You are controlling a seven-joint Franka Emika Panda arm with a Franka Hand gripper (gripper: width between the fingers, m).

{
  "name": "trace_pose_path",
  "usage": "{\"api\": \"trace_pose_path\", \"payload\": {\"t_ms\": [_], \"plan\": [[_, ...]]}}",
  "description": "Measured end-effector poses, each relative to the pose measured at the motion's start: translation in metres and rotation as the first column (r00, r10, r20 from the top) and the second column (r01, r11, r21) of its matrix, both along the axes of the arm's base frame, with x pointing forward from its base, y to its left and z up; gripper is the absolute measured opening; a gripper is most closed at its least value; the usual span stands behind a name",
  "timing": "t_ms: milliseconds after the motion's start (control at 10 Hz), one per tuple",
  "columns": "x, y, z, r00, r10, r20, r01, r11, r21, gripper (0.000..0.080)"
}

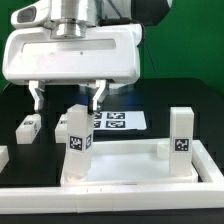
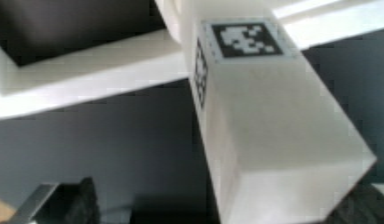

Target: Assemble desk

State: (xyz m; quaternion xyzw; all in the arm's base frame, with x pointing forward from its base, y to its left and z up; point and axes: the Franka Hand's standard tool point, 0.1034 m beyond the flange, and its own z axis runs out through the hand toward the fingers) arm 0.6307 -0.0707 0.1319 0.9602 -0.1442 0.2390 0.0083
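The robot's hand (image 1: 67, 99) hangs over the black tabletop (image 1: 15, 110) with its two fingers spread wide apart, gripping nothing. The white desk panel (image 1: 125, 166) lies flat at the near side of the scene, rim upward. One leg post (image 1: 77, 140) stands upright at the panel's corner on the exterior view's left. Its top is between the fingers, and neither finger touches it. A second leg post (image 1: 180, 135) stands upright at the corner on the exterior view's right, well apart from the hand. Both carry black-and-white tags on their near faces. Two loose leg posts (image 1: 29, 127) lie on their sides on the tabletop farther back, on the exterior view's left; the standing post partly hides one of them. The marker board (image 1: 120, 120) lies flat beyond the panel, between the two standing posts. A long low white rail (image 1: 110, 198) runs along the nearest edge. In the wrist view the standing post (image 2: 260, 120) fills the frame, its tag (image 2: 246, 40) sharp, with a dark finger (image 2: 61, 205) on each side of it.
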Motion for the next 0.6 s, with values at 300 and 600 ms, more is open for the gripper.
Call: {"api": "trace_pose_path", "payload": {"t_ms": [300,600], "plan": [[0.006,0.012,0.002,0.96,0.039,-0.276,0.006,0.987,0.16,0.0649],[0.01,0.014,-0.004,0.927,0.059,-0.37,0.018,0.979,0.202,0.0649]]}}
